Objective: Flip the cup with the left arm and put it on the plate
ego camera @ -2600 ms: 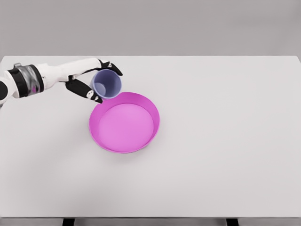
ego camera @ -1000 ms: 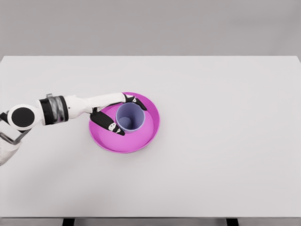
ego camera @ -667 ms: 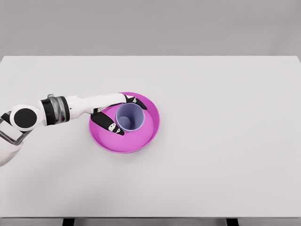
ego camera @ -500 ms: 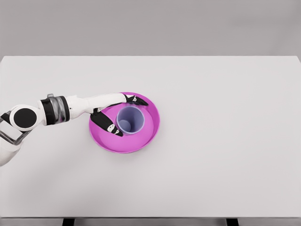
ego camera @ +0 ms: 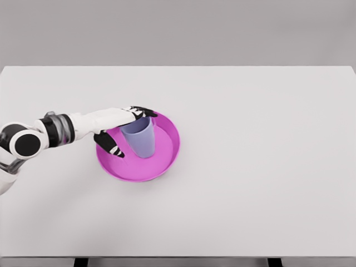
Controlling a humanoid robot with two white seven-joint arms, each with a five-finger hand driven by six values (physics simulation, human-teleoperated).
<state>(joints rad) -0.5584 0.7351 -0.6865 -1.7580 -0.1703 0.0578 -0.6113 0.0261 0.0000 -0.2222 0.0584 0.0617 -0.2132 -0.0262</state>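
Left hand, reaching in from the left edge on a white forearm with a dark wrist band. Its black-tipped fingers curl over the far side of the cup at the rim, while the thumb is clear of the cup's near left side; the hand is open around the cup. The cup, pale lilac, stands near the middle of the plate, its wider end uppermost and tilted away from the viewer, so its inside is hidden. The plate, a bright magenta dish with a raised rim, rests on the white tabletop, left of centre.
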